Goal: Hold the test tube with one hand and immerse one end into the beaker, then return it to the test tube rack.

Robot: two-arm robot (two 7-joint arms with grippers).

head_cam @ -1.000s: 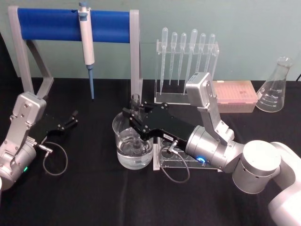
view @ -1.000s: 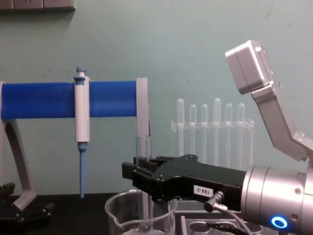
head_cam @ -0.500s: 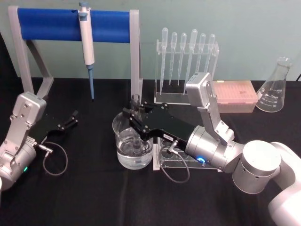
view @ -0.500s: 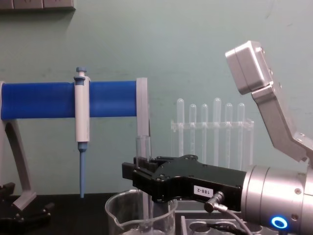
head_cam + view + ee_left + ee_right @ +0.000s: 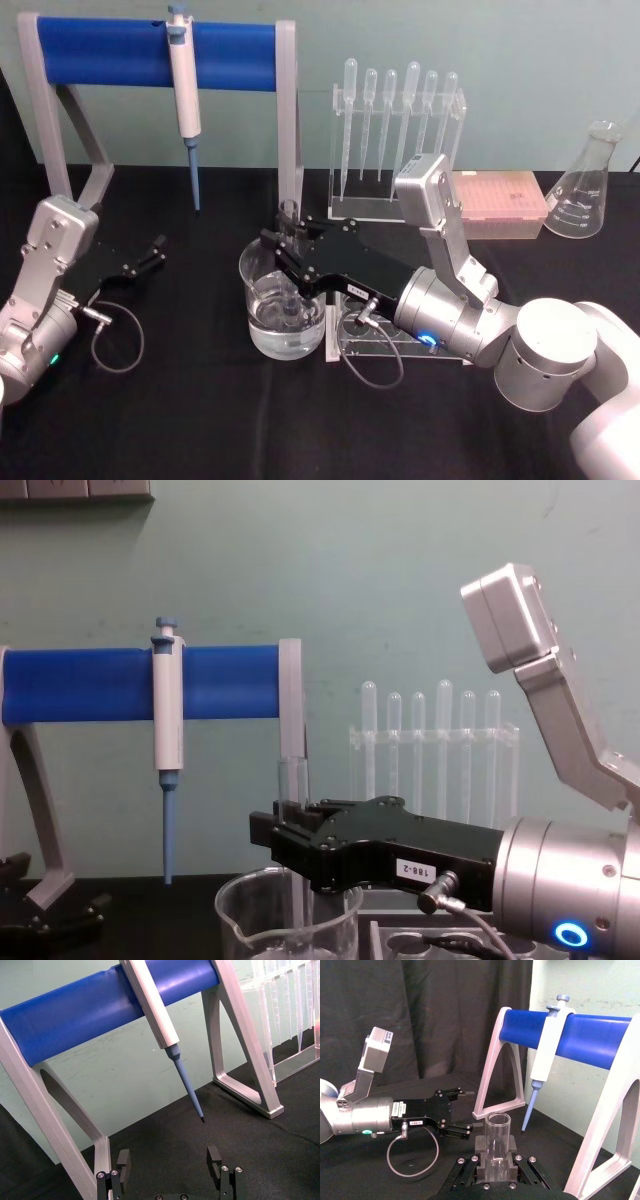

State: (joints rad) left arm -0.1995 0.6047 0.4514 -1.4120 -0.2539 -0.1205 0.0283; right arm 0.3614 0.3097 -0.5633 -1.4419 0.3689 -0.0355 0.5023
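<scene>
Upright over the beaker (image 5: 262, 338), the test tube (image 5: 289, 213) stands with its lower end down inside it, held by the right gripper (image 5: 286, 255), jaws closed on the glass. Just right of the beaker sits the test tube rack (image 5: 341, 351). At the left, the left gripper (image 5: 152, 252) rests on the black table (image 5: 200, 420), jaws spread, empty.

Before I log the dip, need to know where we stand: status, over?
Right tool shut on test tube, upright, lower end inside beaker. Left tool open, parked left on table. Pipette stand behind, clear of tube.
</scene>
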